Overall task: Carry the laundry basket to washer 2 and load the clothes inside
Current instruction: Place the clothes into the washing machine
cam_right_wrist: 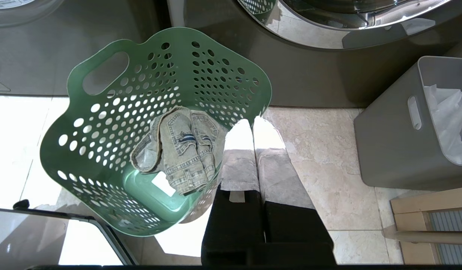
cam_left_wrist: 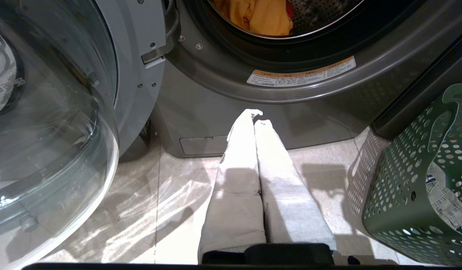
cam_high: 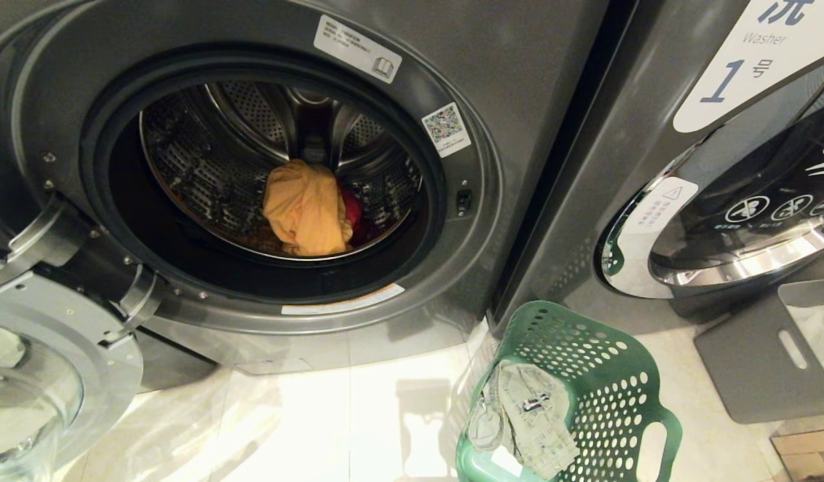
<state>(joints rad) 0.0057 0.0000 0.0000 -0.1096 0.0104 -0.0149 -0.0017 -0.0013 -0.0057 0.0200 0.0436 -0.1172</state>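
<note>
While two clothes (cam_high: 308, 209) fill washer 2 (cam_high: 452, 281), one basket (cam_high: 586, 375) stands.

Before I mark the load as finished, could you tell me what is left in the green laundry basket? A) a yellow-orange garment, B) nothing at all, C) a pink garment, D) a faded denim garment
D: a faded denim garment lies in the green laundry basket, while the yellow-orange garment is already in the open washer's drum.

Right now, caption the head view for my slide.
Open washer holding yellow-orange garment and red one; denim piece left in green laundry basket.
</note>
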